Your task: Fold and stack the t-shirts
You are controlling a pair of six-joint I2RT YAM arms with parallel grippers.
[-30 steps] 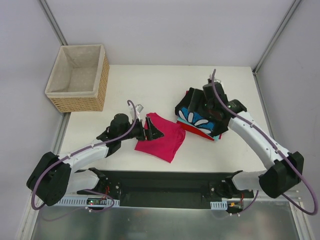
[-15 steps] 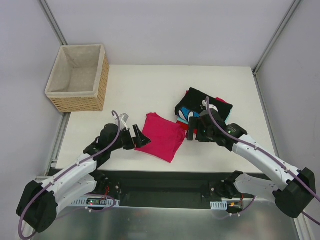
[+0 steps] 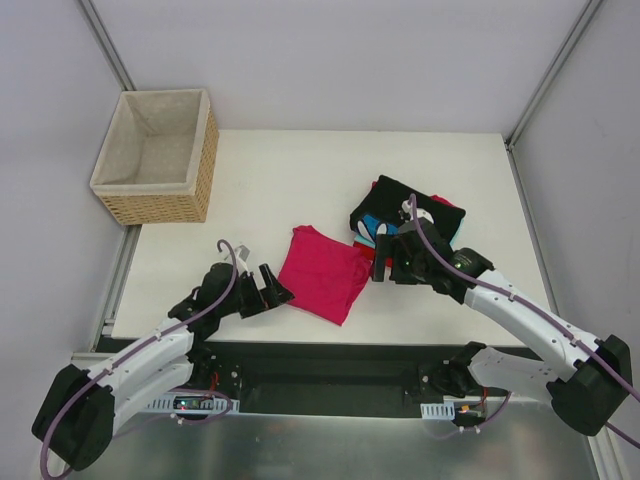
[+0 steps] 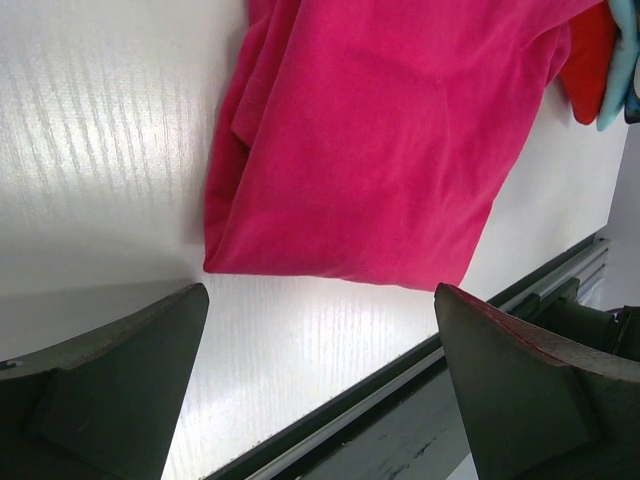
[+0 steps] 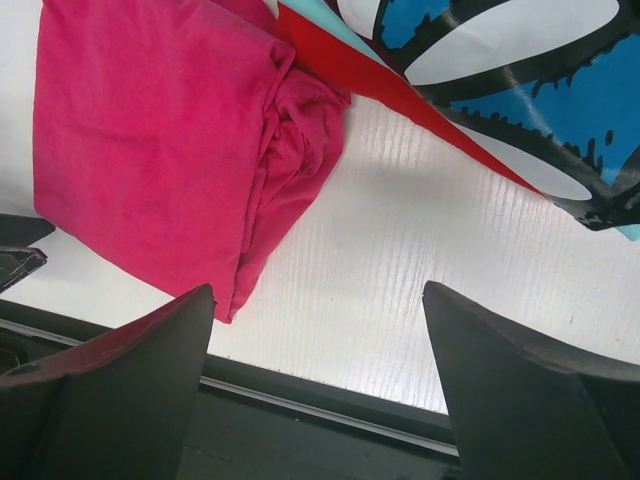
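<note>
- Found left gripper (image 3: 272, 295) w/ jaws spread wide, nothing betw. them; hung low over white tabletop (image 3: 300, 180), just beside near-left edge of plain magenta-pink cloth t-shirt (image 3: 325, 272), not touching it.
- Confirmed in left wrist view: dark fingers (image 4: 110, 400) flanked shirt's near folded edge, w/ a strip of bare table betw. them & the cloth.
- Found right gripper (image 3: 385, 262) also wide open & empty; sat just off magenta shirt's right side, betw. it & the pile of folded shirts.
- Saw in right wrist view its fingers (image 5: 100, 380) over bare table & the table's front edge, clear of all cloth.
- Noted magenta shirt folded to a rough rectangle, lying flat & slightly skewed at mid-front of table; bunched folds along its right side.
- Saw its far-right corner meet red folded t-shirt (image 5: 370, 75); touching or overlapping, couldn't tell which.
- Noted black t-shirt w/ blue-and-white print (image 5: 520, 60) lying on top of the red one.
- Saw its plain black part at far side of same pile; exact layer order couldn't be told.
- Spotted woven wicker basket w/ beige lining (image 3: 165, 208) at far-left corner, well apart from shirts & both arms.
</note>
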